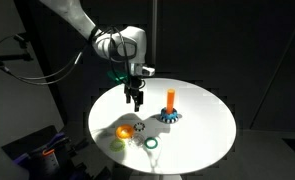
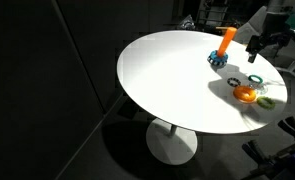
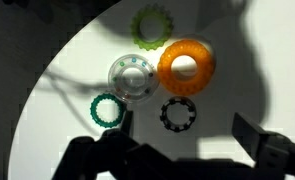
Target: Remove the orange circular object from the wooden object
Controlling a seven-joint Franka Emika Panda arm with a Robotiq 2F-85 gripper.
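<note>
The orange ring [image 3: 186, 66] lies flat on the white table among other rings. It also shows in both exterior views [image 1: 124, 131] [image 2: 245, 94]. The orange-brown peg [image 1: 170, 100] [image 2: 227, 40] stands upright in a blue toothed ring [image 1: 168, 116] [image 2: 218, 59], apart from the orange ring. Another ring shows on the peg, under the blue one. My gripper [image 3: 187, 140] is open and empty. It hovers above the table [image 1: 135, 97] [image 2: 257, 48] between the peg and the cluster of rings. The peg is out of the wrist view.
Around the orange ring lie a yellow-green toothed ring [image 3: 149, 26], a clear ring [image 3: 132, 77], a teal ring [image 3: 109, 110] and a black ring [image 3: 177, 115]. The round white table [image 1: 202, 125] stands on a pedestal, with dark surroundings past its edge.
</note>
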